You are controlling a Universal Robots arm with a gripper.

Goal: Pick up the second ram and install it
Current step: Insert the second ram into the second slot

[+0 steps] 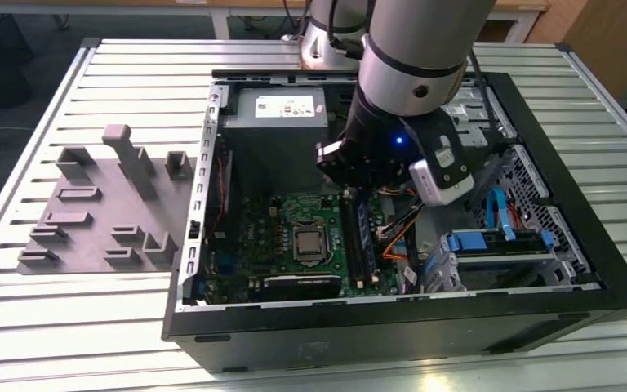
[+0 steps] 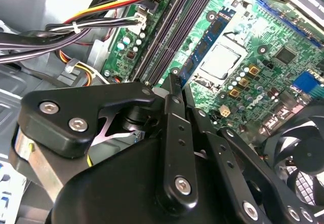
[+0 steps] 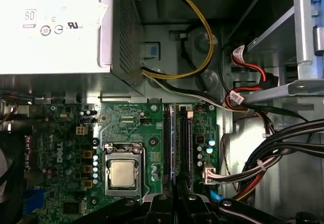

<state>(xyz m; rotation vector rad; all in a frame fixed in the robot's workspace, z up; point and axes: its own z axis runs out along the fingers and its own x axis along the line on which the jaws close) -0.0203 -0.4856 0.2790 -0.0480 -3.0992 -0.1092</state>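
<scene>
Exterior view: the arm reaches down into the open computer case [image 1: 401, 314], which stands on the table [image 1: 74, 310] towards its far right corner as this view has it. The claw [image 1: 349, 192] hangs low over the green main board [image 1: 281, 237].

In both wrist views the claw [image 2: 177, 82] [image 3: 174, 201] is narrow, its fingers drawn close on the near end of the memory stick [image 2: 210, 39] [image 3: 174, 143]. The stick stands on edge along the long black slots [image 2: 167, 31], beside the processor [image 3: 123, 173].

I judge the work to be at the installing step. Whether the stick is already seated cannot be told. Seating calls for the stick to sit square over one slot and for a straight, even push, with the end clips free to close.
</scene>
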